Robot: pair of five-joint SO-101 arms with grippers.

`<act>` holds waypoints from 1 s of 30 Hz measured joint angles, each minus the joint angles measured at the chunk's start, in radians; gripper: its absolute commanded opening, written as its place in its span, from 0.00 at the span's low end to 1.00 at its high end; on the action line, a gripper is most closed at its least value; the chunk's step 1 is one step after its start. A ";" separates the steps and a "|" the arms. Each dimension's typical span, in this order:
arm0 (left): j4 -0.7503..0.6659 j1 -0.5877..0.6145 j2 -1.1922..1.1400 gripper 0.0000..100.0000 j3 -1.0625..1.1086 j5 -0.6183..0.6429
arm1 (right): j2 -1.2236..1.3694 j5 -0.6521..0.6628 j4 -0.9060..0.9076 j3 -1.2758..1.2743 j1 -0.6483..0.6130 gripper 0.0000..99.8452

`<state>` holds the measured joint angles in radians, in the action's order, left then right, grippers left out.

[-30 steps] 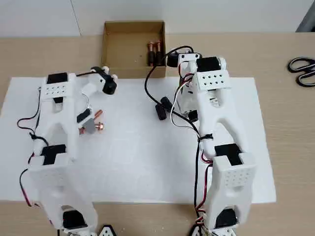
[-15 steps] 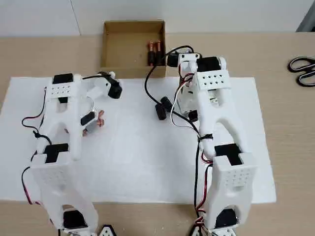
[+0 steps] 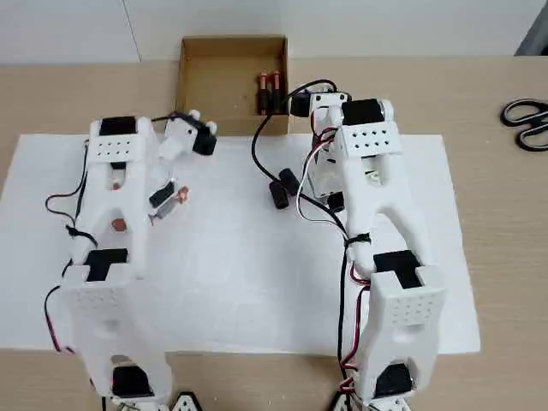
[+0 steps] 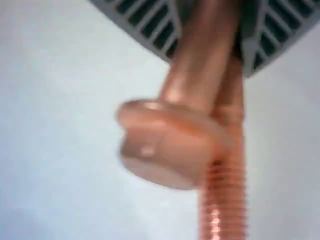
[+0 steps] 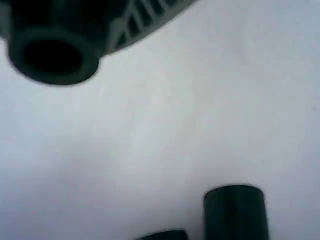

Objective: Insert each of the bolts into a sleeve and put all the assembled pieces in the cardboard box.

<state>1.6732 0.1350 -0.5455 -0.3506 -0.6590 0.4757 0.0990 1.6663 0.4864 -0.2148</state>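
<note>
Left wrist view shows the left gripper [image 4: 212, 30] squeezing a copper bolt [image 4: 170, 145] above the white paper [image 4: 50, 100], and I think it next needs lining up with the black sleeve [image 5: 52, 52] that the right gripper [image 5: 75, 30] pinches.

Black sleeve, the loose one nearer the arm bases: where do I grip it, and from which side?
Take the loose sleeve across its curved wall at mid-length, coming down from above. It appears to lie on its side on the paper, so both ends stay clear for insertion. Mind the second sleeve lying just beyond it.
</note>
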 measured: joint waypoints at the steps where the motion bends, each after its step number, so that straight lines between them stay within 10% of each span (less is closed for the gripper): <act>1: 0.015 -0.011 0.000 0.01 -0.023 0.038 | 0.000 0.000 0.000 0.000 0.000 0.00; 20: 0.040 -0.048 -0.002 0.01 -0.066 0.743 | 0.000 0.000 0.000 0.000 -0.017 0.00; 30: -0.035 -0.052 -0.150 0.01 -0.049 0.813 | 0.000 0.000 0.000 0.000 -0.021 0.00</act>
<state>1.6379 0.0829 -0.6958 -0.3997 0.1542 0.4757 0.0990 1.6663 0.4864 -0.2363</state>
